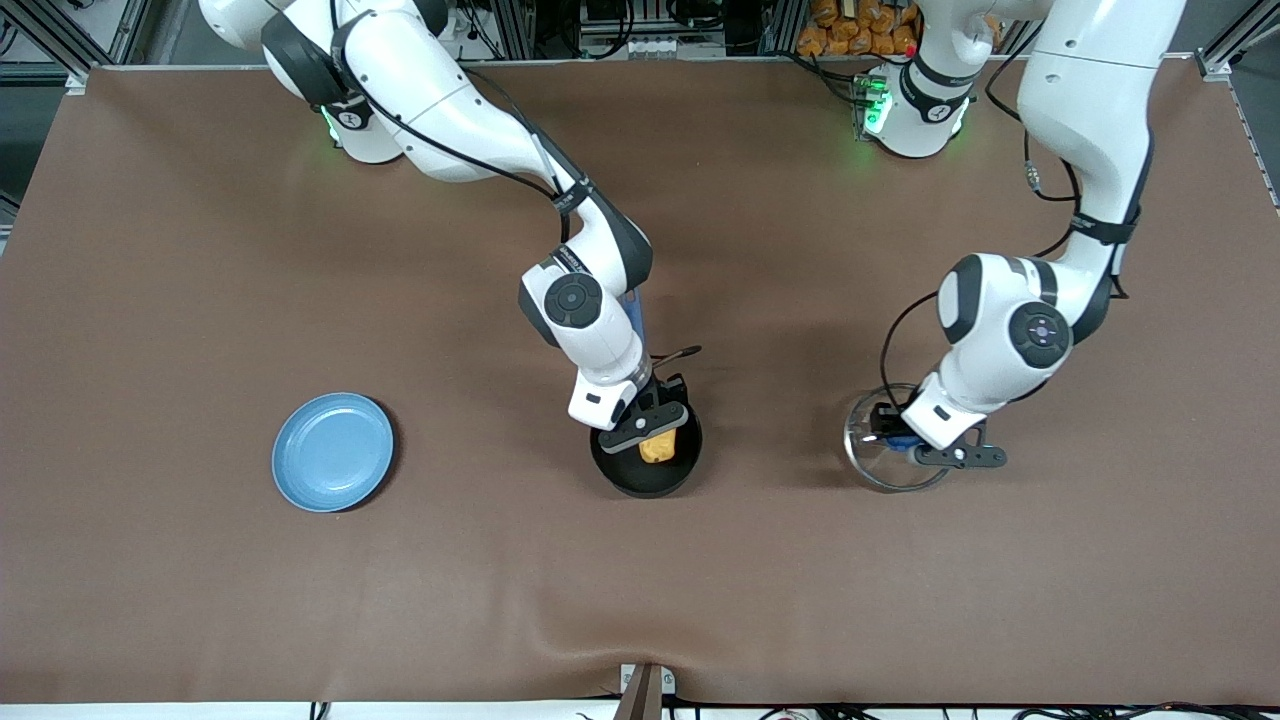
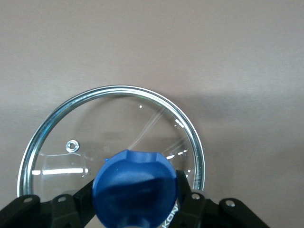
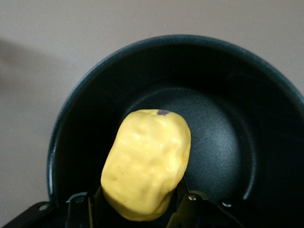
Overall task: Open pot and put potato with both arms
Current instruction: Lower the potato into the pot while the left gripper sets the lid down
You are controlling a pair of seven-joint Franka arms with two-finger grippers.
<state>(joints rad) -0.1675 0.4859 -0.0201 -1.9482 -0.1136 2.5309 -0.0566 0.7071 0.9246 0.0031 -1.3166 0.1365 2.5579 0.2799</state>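
Note:
The black pot stands open at the table's middle, its blue handle running under the right arm. My right gripper is over the pot's mouth, shut on the yellow potato. In the right wrist view the potato sits between the fingers inside the pot's dark bowl. My left gripper is shut on the blue knob of the glass lid, beside the pot toward the left arm's end. I cannot tell whether the lid rests on the table or hangs just above it.
A flat light-blue plate lies toward the right arm's end of the table, level with the pot. The brown table cover is smooth near the edge closest to the front camera.

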